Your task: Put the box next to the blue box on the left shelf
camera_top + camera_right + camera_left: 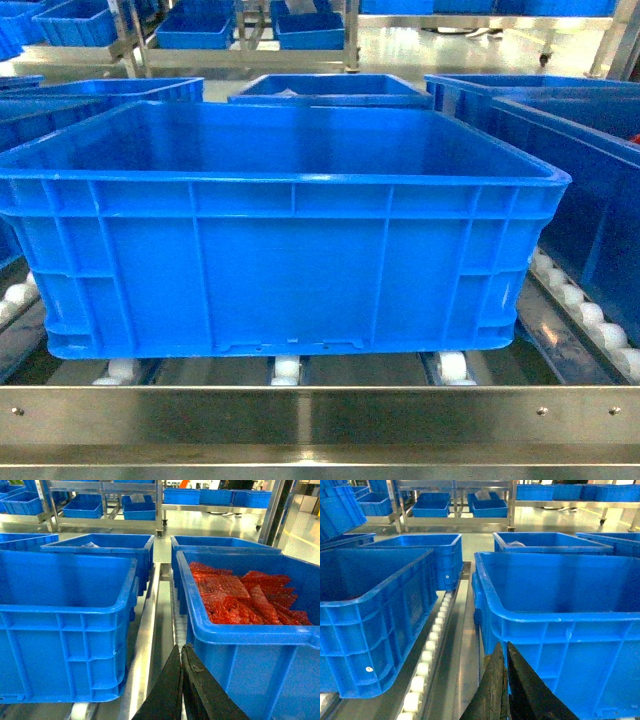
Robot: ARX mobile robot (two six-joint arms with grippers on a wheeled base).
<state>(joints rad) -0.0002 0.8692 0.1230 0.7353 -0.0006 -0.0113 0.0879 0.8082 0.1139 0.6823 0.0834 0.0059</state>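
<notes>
The large bright blue ribbed plastic crate (285, 225) sat empty on the white rollers of the silver metal roller shelf (320, 415), just behind its bolted front rail and square to it. To its left stood another blue plastic crate (375, 625), a narrow roller lane apart; to its right a blue crate filled with red packets (250, 625). The left gripper (506, 680) and the right gripper (181, 680) each showed dark fingers drawn nearly together in the gaps beside the crate, holding nothing that could be seen. The crate appeared already placed. The risk seemed to be the free-turning rollers: a nudge while an arm pulled out of its tight gap could roll or skew the crate, or knock a neighbour.
</notes>
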